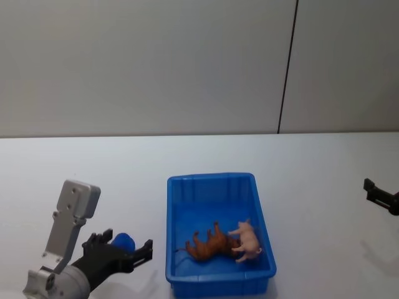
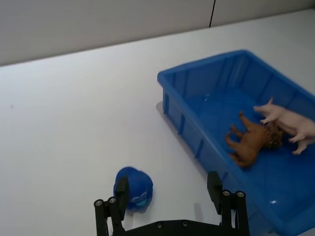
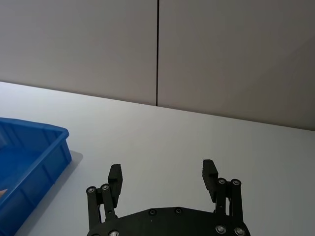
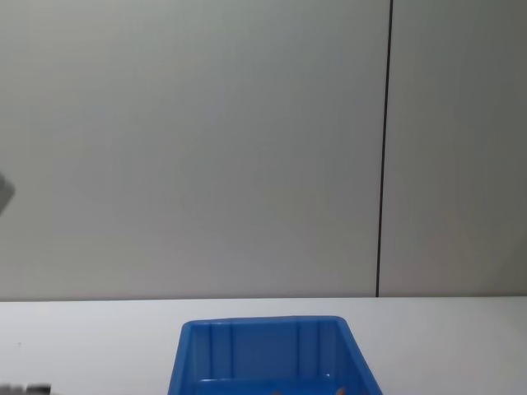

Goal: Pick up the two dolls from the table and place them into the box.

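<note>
The blue box (image 1: 177,193) (image 2: 183,107) (image 4: 198,346) stands on the white table (image 1: 93,162) in front of me. Both dolls lie inside it near its front wall: the brown doll (image 1: 209,246) (image 2: 251,140) on its side, and the pale pink doll (image 1: 250,242) (image 2: 290,123) touching it on the right. My left gripper (image 1: 124,249) (image 2: 170,189) is open over the table, left of the box's front corner, holding nothing. My right gripper (image 3: 162,174) is open over bare table, right of the box (image 3: 29,167). Part of it shows at the head view's right edge (image 1: 381,194).
A small blue rounded object (image 1: 123,240) (image 2: 134,189) lies on the table by my left gripper's fingers. A grey wall with a dark vertical seam (image 1: 287,68) stands behind the table.
</note>
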